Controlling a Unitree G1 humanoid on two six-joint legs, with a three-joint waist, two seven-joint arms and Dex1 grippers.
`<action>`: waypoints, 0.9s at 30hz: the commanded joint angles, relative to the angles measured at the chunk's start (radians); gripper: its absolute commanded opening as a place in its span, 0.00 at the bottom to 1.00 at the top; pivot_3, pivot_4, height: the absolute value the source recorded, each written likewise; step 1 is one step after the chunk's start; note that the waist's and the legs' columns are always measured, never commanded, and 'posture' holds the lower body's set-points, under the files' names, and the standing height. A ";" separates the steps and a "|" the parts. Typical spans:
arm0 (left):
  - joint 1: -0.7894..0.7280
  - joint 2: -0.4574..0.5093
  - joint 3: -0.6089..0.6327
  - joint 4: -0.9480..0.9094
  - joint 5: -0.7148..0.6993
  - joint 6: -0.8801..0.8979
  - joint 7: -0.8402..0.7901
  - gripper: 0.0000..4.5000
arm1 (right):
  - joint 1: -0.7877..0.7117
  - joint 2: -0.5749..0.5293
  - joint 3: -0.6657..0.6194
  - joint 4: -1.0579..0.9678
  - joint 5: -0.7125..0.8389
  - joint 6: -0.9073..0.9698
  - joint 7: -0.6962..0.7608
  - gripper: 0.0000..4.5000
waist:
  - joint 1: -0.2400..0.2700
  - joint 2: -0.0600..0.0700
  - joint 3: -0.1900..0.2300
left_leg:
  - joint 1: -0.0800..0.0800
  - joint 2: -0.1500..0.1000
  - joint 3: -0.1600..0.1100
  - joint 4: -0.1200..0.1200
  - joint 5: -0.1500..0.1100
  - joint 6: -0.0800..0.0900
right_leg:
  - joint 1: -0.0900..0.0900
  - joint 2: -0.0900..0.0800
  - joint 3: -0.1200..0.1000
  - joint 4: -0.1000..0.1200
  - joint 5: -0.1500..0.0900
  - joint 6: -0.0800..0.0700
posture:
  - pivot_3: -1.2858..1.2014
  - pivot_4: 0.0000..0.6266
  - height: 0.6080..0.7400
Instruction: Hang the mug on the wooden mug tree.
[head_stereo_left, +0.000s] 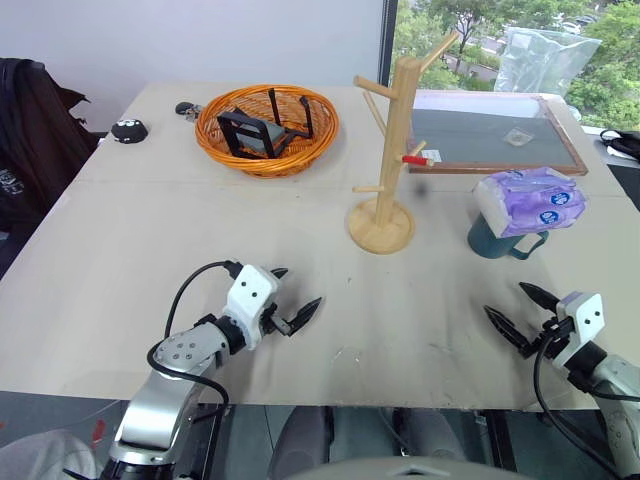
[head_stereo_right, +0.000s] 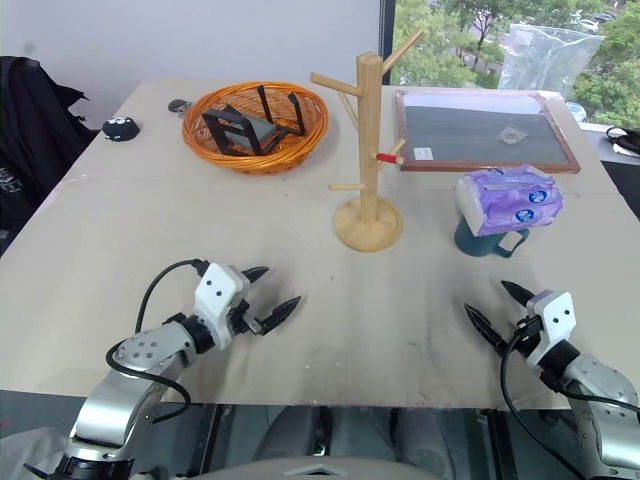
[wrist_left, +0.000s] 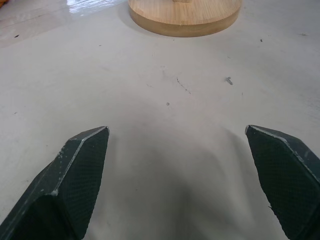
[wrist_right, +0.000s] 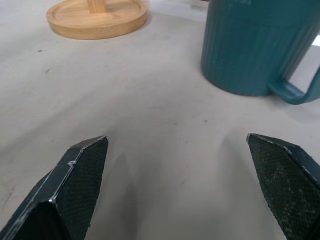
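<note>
The right tool (head_stereo_left: 522, 305) hangs with fingers spread and empty over the tabletop (head_stereo_left: 150, 230); the left tool (head_stereo_left: 295, 298) likewise. Nothing is done yet: the mug (head_stereo_left: 497, 240) stands ahead of the right tool, a tissue pack (head_stereo_left: 530, 201) resting on its mouth. It is ribbed teal, handle facing the right tool. The wooden mug tree (head_stereo_left: 390, 150) stands bare, forward between both tools.

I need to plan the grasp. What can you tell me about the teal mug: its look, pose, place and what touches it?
The teal-blue ribbed ceramic mug stands upright on the pale table, to the right of the wooden mug tree. Its loop handle juts sideways near the bottom, towards the robot's right. A purple-and-white tissue pack lies across its top and hides the rim and inside. Neither hand touches it; the right hand is open, short of it.
</note>
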 joint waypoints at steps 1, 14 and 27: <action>-0.004 -0.007 0.001 -0.012 -0.020 -0.028 -0.014 1.00 | 0.004 -0.013 -0.034 -0.024 0.010 -0.016 -0.005 0.99 | 0.000 0.000 0.000 | 0.000 0.000 0.000 0.000 0.000 0.000 | 0.000 0.000 0.000 0.000 0.000 0.000 | 0.52 0.24 0.98; -0.019 -0.012 -0.003 -0.003 -0.035 -0.030 -0.037 1.00 | 0.008 -0.011 -0.039 -0.027 0.002 -0.025 -0.008 0.99 | 0.000 0.000 0.000 | 0.000 0.000 0.000 0.000 0.000 0.000 | 0.000 0.000 0.000 0.000 0.000 0.000 | 0.52 0.24 0.98; -0.075 0.002 -0.017 0.002 -0.065 -0.024 -0.085 1.00 | 0.003 -0.026 -0.040 -0.132 -0.018 -0.046 -0.049 0.99 | 0.000 0.000 0.000 | 0.000 0.000 0.000 0.000 0.000 0.000 | 0.000 0.000 0.000 0.000 0.000 0.000 | 0.52 0.24 0.98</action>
